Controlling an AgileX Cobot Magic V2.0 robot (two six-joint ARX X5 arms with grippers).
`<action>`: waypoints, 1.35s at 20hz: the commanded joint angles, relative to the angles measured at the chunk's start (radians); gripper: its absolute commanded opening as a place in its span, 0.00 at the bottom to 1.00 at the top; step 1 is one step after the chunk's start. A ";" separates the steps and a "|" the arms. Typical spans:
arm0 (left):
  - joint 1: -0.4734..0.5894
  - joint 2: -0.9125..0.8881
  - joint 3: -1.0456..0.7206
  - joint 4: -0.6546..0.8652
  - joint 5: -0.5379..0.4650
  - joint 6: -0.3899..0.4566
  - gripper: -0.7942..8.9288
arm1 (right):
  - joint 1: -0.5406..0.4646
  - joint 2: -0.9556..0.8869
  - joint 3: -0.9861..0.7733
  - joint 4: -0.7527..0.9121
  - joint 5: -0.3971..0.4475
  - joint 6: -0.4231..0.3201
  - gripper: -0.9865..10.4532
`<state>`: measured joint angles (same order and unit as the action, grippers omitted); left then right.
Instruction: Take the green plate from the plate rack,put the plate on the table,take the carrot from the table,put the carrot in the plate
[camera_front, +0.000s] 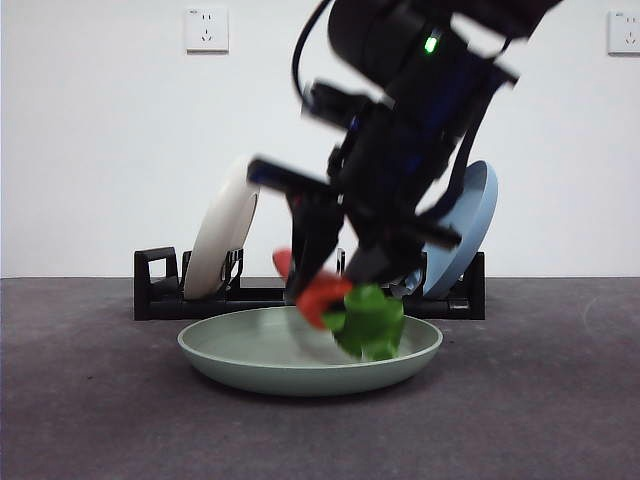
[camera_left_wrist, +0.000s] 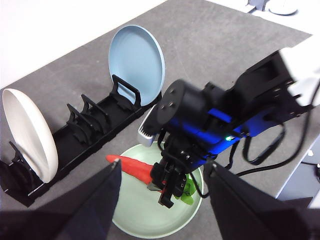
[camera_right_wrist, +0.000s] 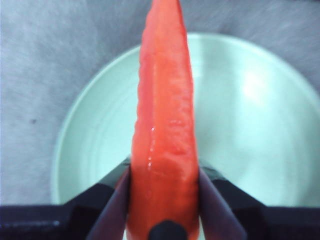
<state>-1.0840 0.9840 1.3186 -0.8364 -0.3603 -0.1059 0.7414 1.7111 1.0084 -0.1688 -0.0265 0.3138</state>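
Observation:
My right gripper (camera_front: 335, 282) is shut on the carrot (camera_front: 322, 296), whose green leaves (camera_front: 370, 322) hang down. It holds the carrot just over the green plate (camera_front: 250, 365), which lies flat on the table (camera_front: 80, 400) in front of the plate rack (camera_front: 160, 292). In the right wrist view the carrot (camera_right_wrist: 162, 110) sticks out between the jaws of the right gripper (camera_right_wrist: 162, 200), above the plate (camera_right_wrist: 250, 115). My left gripper (camera_left_wrist: 162, 200) is open and empty, high above, looking down on the carrot (camera_left_wrist: 132, 167), the plate (camera_left_wrist: 140, 217) and the rack (camera_left_wrist: 85, 135).
A cream-white plate (camera_front: 222, 240) stands in the rack's left end and a blue plate (camera_front: 465, 235) in its right end. Both also show in the left wrist view, white (camera_left_wrist: 30, 132) and blue (camera_left_wrist: 137, 62). Several rack slots between them hold nothing.

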 joint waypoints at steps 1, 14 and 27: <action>-0.003 0.000 -0.005 -0.006 -0.003 -0.003 0.37 | 0.000 0.058 0.001 0.012 0.000 0.029 0.07; -0.003 0.000 -0.005 -0.013 -0.003 -0.003 0.37 | 0.014 0.063 0.003 0.002 0.000 0.037 0.56; -0.003 0.000 -0.005 -0.132 0.001 -0.004 0.37 | 0.014 -0.620 0.003 -0.633 -0.054 -0.088 0.55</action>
<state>-1.0840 0.9844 1.3186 -0.9710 -0.3588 -0.1062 0.7532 1.1004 1.0119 -0.7872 -0.0780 0.2516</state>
